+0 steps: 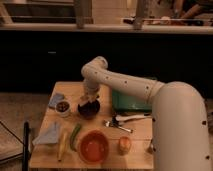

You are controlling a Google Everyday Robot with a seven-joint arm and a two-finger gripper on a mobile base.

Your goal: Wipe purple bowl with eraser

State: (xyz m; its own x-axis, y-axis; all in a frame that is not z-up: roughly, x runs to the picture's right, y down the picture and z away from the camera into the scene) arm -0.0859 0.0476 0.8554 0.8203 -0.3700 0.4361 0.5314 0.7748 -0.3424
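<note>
- Gripper [89, 101]: positioned directly over the dark purple glossy round bowl [89, 109], at its rim; finger state cannot be determined.
- Purple bowl: on the wooden table [135, 142], left of centre, just right of the small white bowl with dark contents [62, 107].
- Large orange bowl [94, 146]: nearer the front edge.
- Green tray [129, 101]: right of the purple bowl.

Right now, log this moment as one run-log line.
task: wipe purple bowl | gripper: down at bowl's rim, over its opening | eraser: not visible | orange bowl: apart, nearer the front edge
</note>
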